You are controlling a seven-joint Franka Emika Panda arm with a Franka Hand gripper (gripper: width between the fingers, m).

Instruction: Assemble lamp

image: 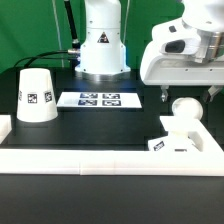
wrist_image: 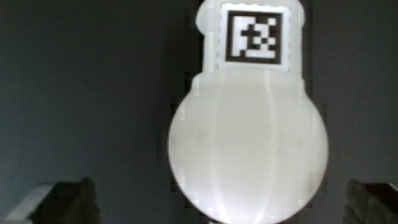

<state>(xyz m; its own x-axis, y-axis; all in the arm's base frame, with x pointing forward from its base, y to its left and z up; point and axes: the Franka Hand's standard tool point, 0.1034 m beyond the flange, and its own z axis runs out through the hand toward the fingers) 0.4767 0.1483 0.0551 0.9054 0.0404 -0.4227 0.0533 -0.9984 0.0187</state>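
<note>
The white bulb (image: 183, 108) lies on its side behind the blocky square base (image: 178, 135) at the exterior view's right. My gripper (image: 187, 95) hangs right above it, open, a finger on each side of the bulb head. In the wrist view the bulb (wrist_image: 249, 135) fills the middle, with a tag on its stem, and the dark fingertips (wrist_image: 68, 203) stand wide apart on both sides, not touching it. The cone shade (image: 36, 96) stands at the exterior view's left on the black table.
The marker board (image: 98, 100) lies flat at the table's middle. A white raised frame (image: 90, 157) runs along the front edge and sides. The arm's white base (image: 102, 45) stands at the back.
</note>
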